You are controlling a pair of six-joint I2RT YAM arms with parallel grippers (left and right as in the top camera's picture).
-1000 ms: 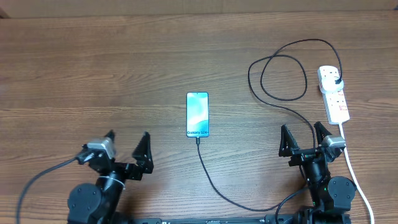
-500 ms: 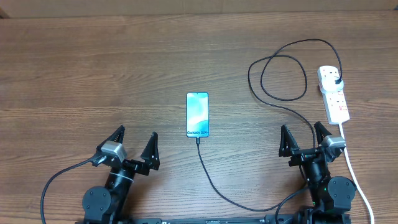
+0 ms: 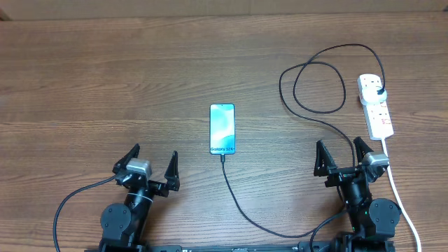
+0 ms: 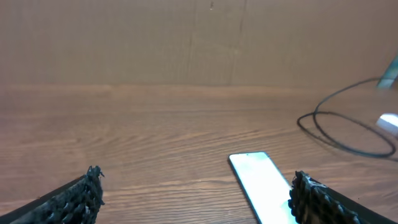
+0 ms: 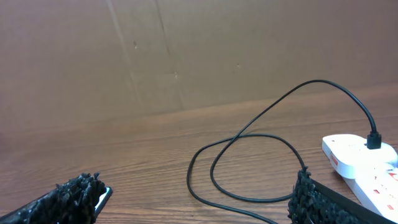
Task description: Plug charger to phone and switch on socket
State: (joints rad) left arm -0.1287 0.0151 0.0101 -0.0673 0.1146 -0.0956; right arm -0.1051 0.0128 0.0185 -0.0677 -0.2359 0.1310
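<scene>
The phone [image 3: 222,129] lies flat mid-table, its blue-teal screen lit; it also shows in the left wrist view [image 4: 261,183]. The black charger cable [image 3: 241,206] runs from the phone's near end, loops along the front edge, coils at the right [image 5: 249,168], and ends in a black plug [image 3: 380,92] seated in the white power strip [image 3: 376,106], which also shows in the right wrist view [image 5: 364,158]. My left gripper [image 3: 152,157] is open and empty, left of and nearer than the phone. My right gripper [image 3: 342,151] is open and empty, near the strip's near end.
The strip's thick white cord [image 3: 399,192] runs down the right side past my right arm. A brown cardboard wall [image 4: 199,37] stands behind the wooden table [image 3: 105,84].
My left gripper has moved down and slightly right, ending closer to the phone. The right arm, phone, cable and strip have not moved.
</scene>
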